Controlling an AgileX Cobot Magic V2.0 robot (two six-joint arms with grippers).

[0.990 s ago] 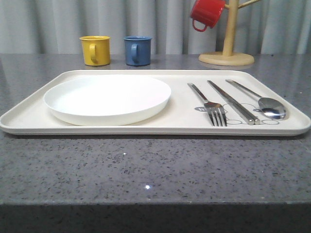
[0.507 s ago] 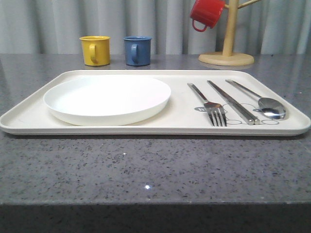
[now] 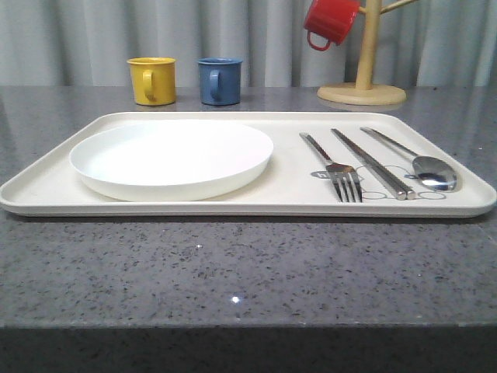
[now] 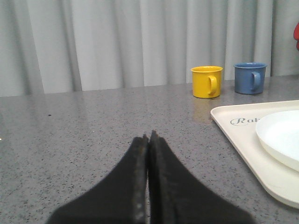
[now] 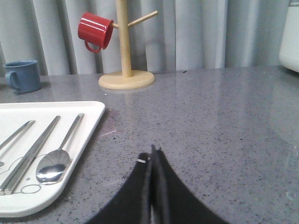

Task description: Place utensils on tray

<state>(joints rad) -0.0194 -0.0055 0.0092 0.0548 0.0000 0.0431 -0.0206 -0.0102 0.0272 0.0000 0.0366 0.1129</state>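
Four utensils lie on the tray (image 3: 287,194), a wide cream rectangle with rounded corners and a raised rim, resting flat on the speckled grey table (image 3: 233,272). On its left half sits the plate (image 3: 172,158), round, shallow and matte white. On its right half, side by side and apart from the plate, lie the fork (image 3: 334,169), the chopsticks (image 3: 371,164) and the spoon (image 3: 415,162), all slim polished steel, over a faint grey drawing.

Beyond the tray stand a yellow mug (image 3: 151,80) and a blue mug (image 3: 220,81); a red mug (image 3: 331,22) hangs on a wooden mug tree (image 3: 363,81).

From the left wrist, the tray's corner carries a cursive script, and the left claw (image 4: 149,138) is clenched on nothing above bare table. From the right wrist, the right claw (image 5: 152,152) is likewise clenched and empty, just beside the tray's edge near the spoon.
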